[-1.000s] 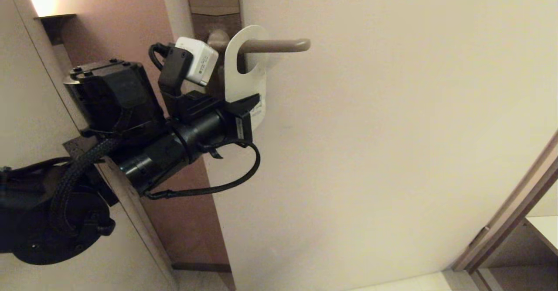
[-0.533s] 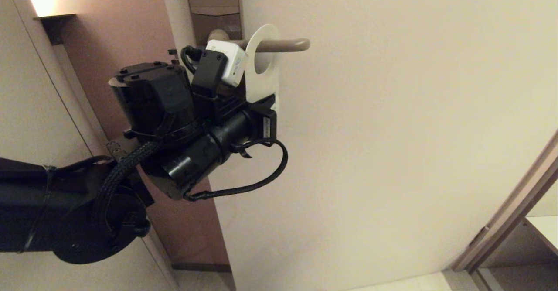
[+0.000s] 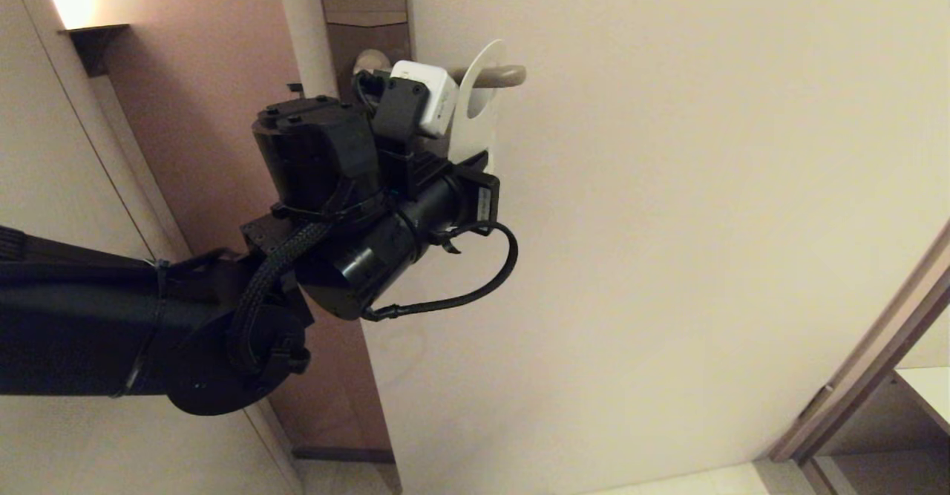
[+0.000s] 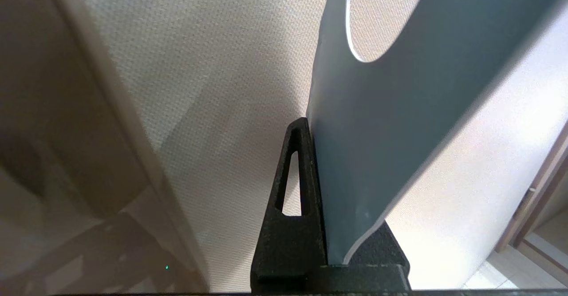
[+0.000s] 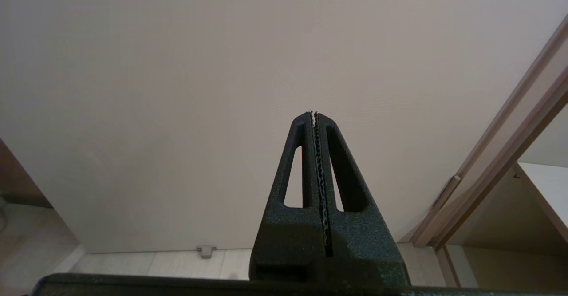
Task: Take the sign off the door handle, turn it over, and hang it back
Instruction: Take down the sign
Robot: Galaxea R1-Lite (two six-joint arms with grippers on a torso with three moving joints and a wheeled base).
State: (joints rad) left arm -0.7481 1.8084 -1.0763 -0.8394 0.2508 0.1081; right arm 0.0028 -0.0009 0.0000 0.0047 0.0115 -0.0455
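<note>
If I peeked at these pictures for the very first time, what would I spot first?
First you'd spot the big black left arm reaching up to the door, its left gripper pinched shut on the bottom of the sign. The sign's oval hole is around the far tip of the beige door handle, near the top of the head view. The right gripper waits shut and empty, pointed at the bare door.
</note>
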